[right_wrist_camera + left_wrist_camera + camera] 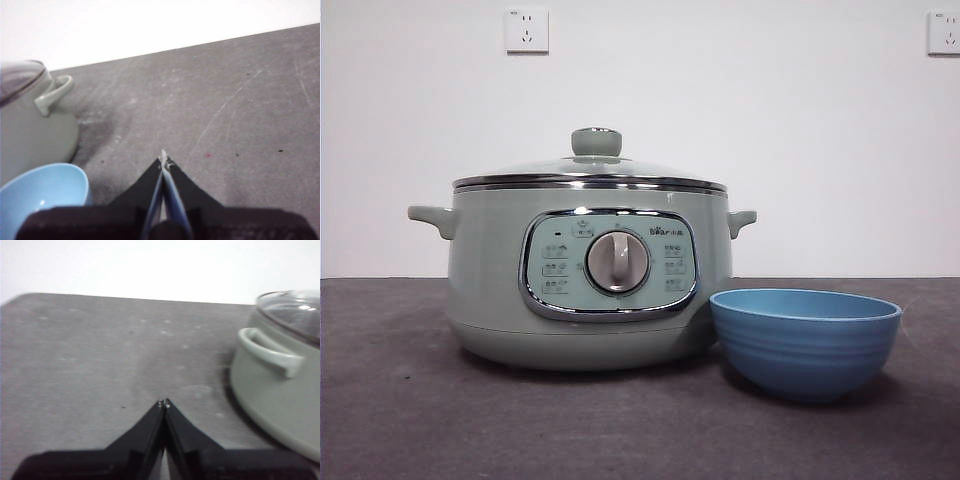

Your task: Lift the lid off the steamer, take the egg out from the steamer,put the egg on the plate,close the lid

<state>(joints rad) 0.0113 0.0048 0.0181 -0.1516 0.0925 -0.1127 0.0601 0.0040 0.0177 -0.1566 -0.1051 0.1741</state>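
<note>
On table: steamer stands with lid seated; plate just beside it.
Egg: hidden.
Left gripper: jaws closed, empty, beside steamer.
Right gripper: closed, empty, near plate.
Advice: part jaws, centre over knob, lift straight up.

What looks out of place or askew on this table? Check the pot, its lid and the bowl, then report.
Nothing stands out. The lid sits level and closed on the steamer, which stands upright. The plate stands upright beside it, unspilled. Both the left gripper and the right gripper wait apart from them, fingers shut, holding nothing.
</note>
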